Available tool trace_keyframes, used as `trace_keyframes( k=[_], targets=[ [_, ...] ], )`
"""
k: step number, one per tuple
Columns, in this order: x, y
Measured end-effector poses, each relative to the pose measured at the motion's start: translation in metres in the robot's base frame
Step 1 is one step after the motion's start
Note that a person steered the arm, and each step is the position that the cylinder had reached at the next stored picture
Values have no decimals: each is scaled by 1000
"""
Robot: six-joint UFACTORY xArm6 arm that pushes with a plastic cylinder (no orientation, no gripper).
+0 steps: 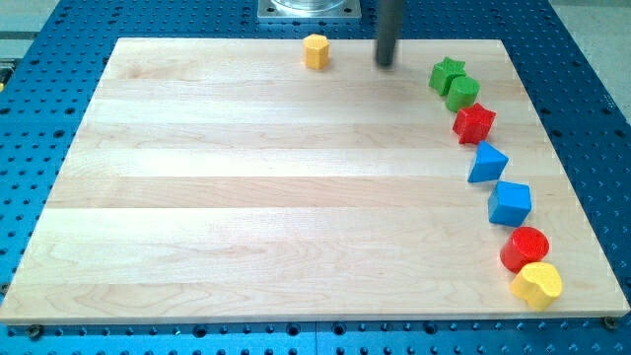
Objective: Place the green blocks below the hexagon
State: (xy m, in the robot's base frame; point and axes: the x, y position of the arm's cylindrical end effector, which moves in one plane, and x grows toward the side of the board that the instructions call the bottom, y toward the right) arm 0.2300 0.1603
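Tip (385, 64) between yellow hexagon (315, 51) and green star (447, 73), touching neither; green cylinder (461, 94) possibly touches star.

My tip (385, 65) upright, near view's top.

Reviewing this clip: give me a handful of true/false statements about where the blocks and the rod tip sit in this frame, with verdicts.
1. The yellow hexagon sits near the view's top edge of the board. True.
2. My tip is touching the green star. False: it stands apart, between the hexagon and the star.
3. The green star and the green cylinder lie right next to each other. True.
4. Both green blocks are already below the hexagon. False: they are far off toward the view's right.
5. The red star is at the view's left edge. False: it lies at the right, just below the green cylinder.
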Motion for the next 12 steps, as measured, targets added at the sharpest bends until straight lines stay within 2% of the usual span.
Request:
trace_keyframes(
  k=[1,3,4,5,7,8,9,10,11,12],
  targets=[
    [19,99],
    [79,78],
    [72,39],
    [57,54],
    [46,-80],
    [65,-70],
    [61,-121],
    [51,-134],
    [45,-77],
    [33,32]
  ],
)
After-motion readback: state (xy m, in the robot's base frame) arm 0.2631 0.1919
